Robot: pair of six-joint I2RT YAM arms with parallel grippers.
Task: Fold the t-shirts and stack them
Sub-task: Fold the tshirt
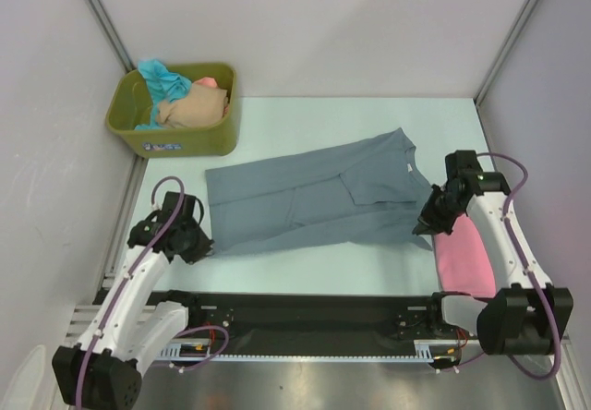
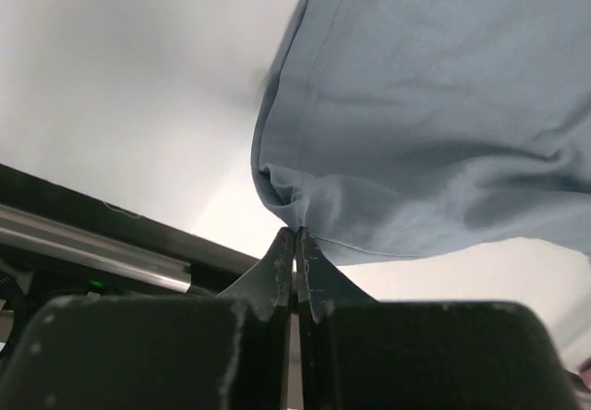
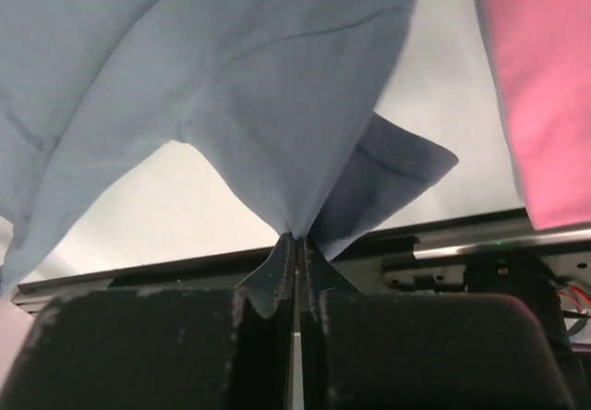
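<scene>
The slate grey-blue t-shirt (image 1: 314,198) lies spread across the middle of the table, partly folded. My left gripper (image 1: 201,244) is shut on its near left corner; the pinched cloth (image 2: 295,209) shows in the left wrist view. My right gripper (image 1: 427,223) is shut on its near right corner, where the cloth (image 3: 277,105) hangs from the closed jaws. A pink t-shirt (image 1: 464,260) lies folded on the table under my right arm and shows in the right wrist view (image 3: 540,87). Teal (image 1: 164,79), beige (image 1: 194,105) and salmon (image 1: 209,83) shirts lie in the tub.
The olive-green plastic tub (image 1: 180,138) stands at the far left corner. Grey walls close in on the left, back and right. A black rail (image 1: 305,313) runs along the table's near edge between the arm bases.
</scene>
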